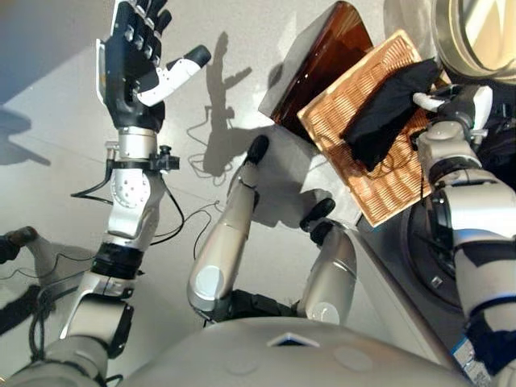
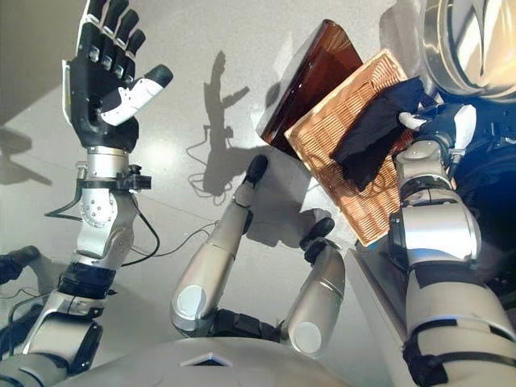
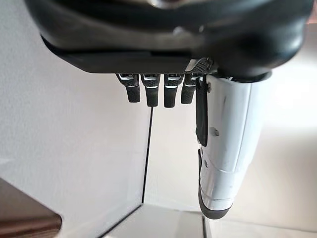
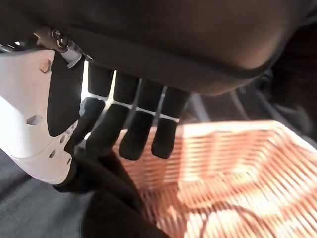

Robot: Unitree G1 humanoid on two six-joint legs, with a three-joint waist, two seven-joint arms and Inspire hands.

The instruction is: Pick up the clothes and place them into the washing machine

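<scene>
A black garment hangs over the wicker basket at the right. My right hand is at the garment's upper edge. In the right wrist view my right hand has its fingers curled against the thumb, pinching the black garment, with the basket beyond it. My left hand is raised at the upper left, far from the basket, fingers straight and holding nothing. In the left wrist view my left hand shows bare floor and the edge of the brown tray past it.
A dark brown tray leans beside the basket on its far left side. The washing machine's round door stands open at the top right, and the machine's front is at the lower right.
</scene>
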